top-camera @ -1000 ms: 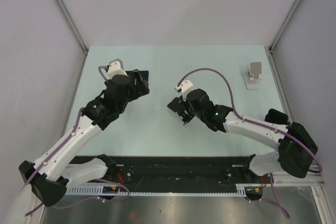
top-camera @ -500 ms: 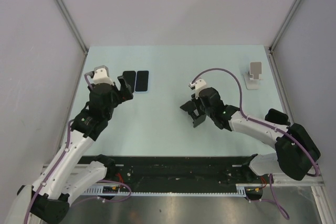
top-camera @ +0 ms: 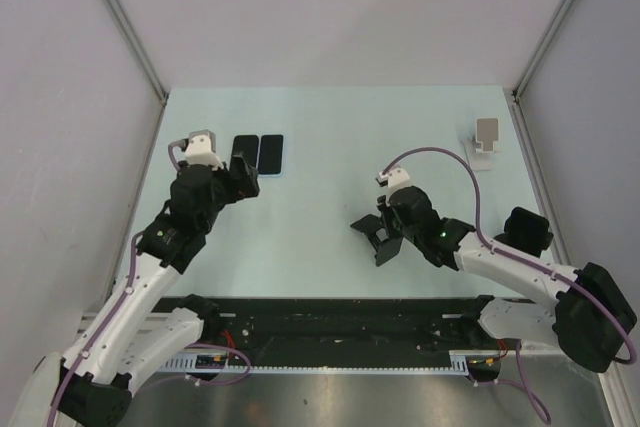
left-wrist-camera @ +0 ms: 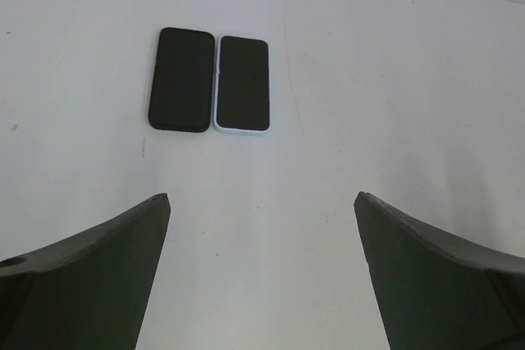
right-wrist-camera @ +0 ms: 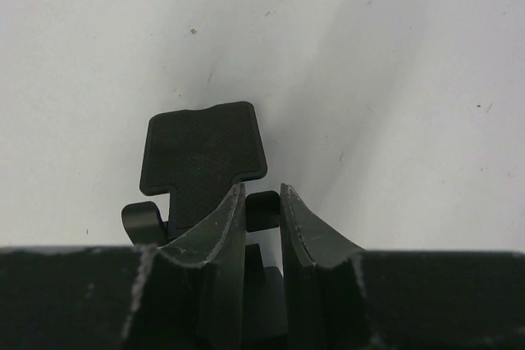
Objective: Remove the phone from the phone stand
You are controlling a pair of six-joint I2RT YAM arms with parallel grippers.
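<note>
Both arms wear white shells over the long links and black housings at the joints. A purple cable runs along the left arm (top-camera: 120, 302) at lower left; another loops high off the right arm (top-camera: 510, 265). A white block (top-camera: 203, 144) caps each wrist. The right gripper (right-wrist-camera: 262, 190) has dark fingers (right-wrist-camera: 215, 239) scuffed pale along their edges

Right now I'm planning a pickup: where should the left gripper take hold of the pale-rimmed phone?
Probably by its two short ends, coming straight down from above. The pale-rimmed phone lies flat, and the black phone sits tight along one long side, leaving no room there for a finger of the left gripper.
</note>
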